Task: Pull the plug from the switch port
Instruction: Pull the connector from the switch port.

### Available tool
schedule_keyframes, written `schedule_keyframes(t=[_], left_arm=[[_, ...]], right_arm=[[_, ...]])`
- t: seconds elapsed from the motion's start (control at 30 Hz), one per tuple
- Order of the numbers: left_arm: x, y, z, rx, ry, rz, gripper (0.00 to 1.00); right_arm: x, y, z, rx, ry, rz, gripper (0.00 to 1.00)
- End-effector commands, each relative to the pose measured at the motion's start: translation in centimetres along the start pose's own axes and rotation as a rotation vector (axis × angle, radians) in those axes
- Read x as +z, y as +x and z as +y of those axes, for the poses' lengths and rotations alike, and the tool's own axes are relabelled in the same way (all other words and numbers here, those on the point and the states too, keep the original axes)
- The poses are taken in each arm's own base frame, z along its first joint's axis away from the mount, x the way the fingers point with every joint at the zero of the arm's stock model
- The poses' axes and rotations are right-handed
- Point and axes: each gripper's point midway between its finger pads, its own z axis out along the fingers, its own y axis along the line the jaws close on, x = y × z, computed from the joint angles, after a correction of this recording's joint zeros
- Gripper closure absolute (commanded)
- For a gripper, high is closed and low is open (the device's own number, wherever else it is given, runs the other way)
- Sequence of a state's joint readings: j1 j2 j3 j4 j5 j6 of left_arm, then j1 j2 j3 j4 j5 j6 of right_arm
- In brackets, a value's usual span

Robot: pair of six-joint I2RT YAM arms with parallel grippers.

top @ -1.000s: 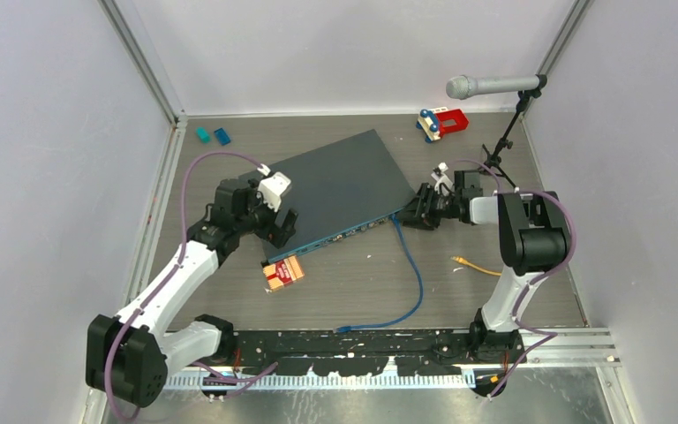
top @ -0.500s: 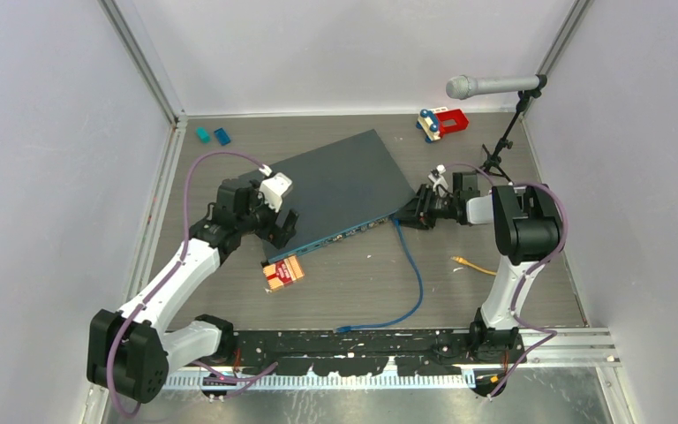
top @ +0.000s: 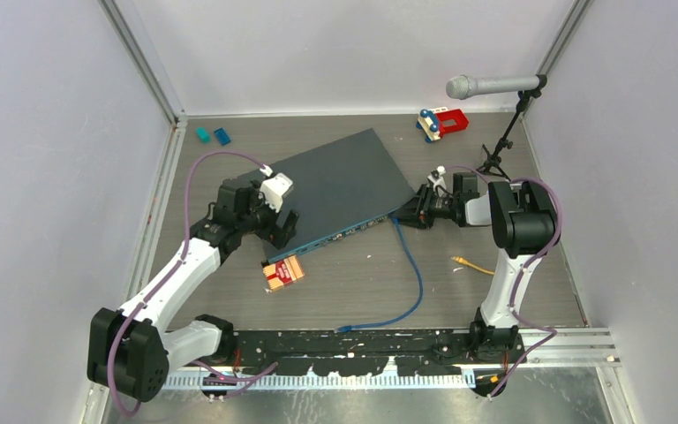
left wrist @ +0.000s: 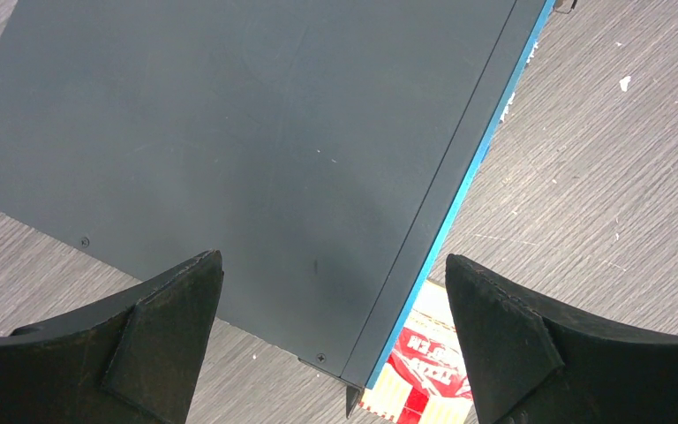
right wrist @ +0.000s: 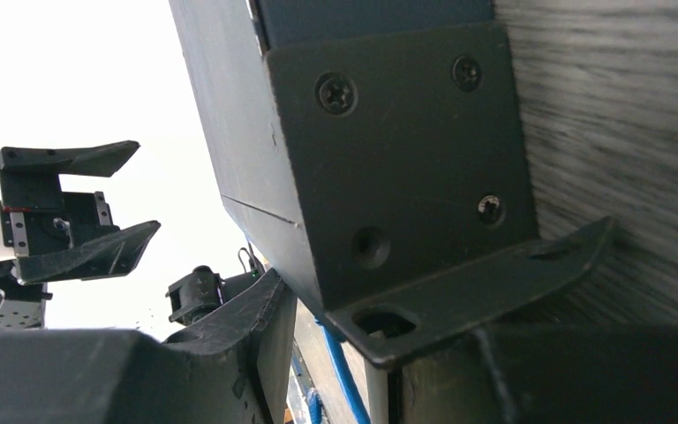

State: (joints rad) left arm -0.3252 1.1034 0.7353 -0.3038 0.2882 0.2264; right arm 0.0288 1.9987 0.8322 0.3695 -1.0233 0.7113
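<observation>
The switch [top: 340, 187] lies slantwise mid-table, dark grey on top with a teal front edge [left wrist: 459, 208]. A blue cable [top: 415, 274] leaves the right end of that edge and curves toward the near rail. My right gripper [top: 413, 210] lies low at that corner. In the right wrist view its jaws [right wrist: 362, 344] stand partly open around the blue cable [right wrist: 342, 367] and the switch's mounting bracket [right wrist: 477, 283]. The plug is hidden behind the bracket. My left gripper [left wrist: 331, 265] hangs wide open over the switch's left front corner [top: 281, 225], holding nothing.
A red and yellow packet [top: 283, 272] lies by the switch's left front corner. A yellow cable end [top: 470, 262] lies to the right. A microphone on a stand [top: 485, 86], a red and blue toy [top: 441, 122] and two small blue blocks [top: 213, 135] sit at the back.
My right gripper has slid left, closer onto the switch's right front corner, and its jaws have narrowed. The left arm and the switch have not moved.
</observation>
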Motion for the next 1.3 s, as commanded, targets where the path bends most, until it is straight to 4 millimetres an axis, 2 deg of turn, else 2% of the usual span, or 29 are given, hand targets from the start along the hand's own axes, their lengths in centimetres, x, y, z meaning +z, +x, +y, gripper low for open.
schedule_keyframes(t=[0.0, 0.43, 0.6, 0.7, 1.27], left_arm=[[0.0, -1.1, 0.0, 0.03, 0.007, -0.036, 0.0], [0.0, -0.9, 0.0, 0.032, 0.009, -0.029, 0.0], [-0.1, -0.8, 0.0, 0.032, 0.009, -0.028, 0.0], [-0.1, -0.8, 0.0, 0.036, 0.008, -0.029, 0.0], [0.2, -0.7, -0.1, 0.034, 0.016, -0.025, 0.0]], right_arm=[[0.8, -2.2, 1.0, -0.078, -0.022, -0.06, 0.64], [0.2, -2.4, 1.3, -0.059, -0.081, -0.065, 0.65], [0.0, -1.9, 1.3, -0.046, -0.095, -0.053, 0.67], [-0.9, -2.6, 0.8, -0.035, -0.091, -0.083, 0.67], [-0.2, -2.4, 0.0, 0.003, -0.079, -0.08, 0.66]])
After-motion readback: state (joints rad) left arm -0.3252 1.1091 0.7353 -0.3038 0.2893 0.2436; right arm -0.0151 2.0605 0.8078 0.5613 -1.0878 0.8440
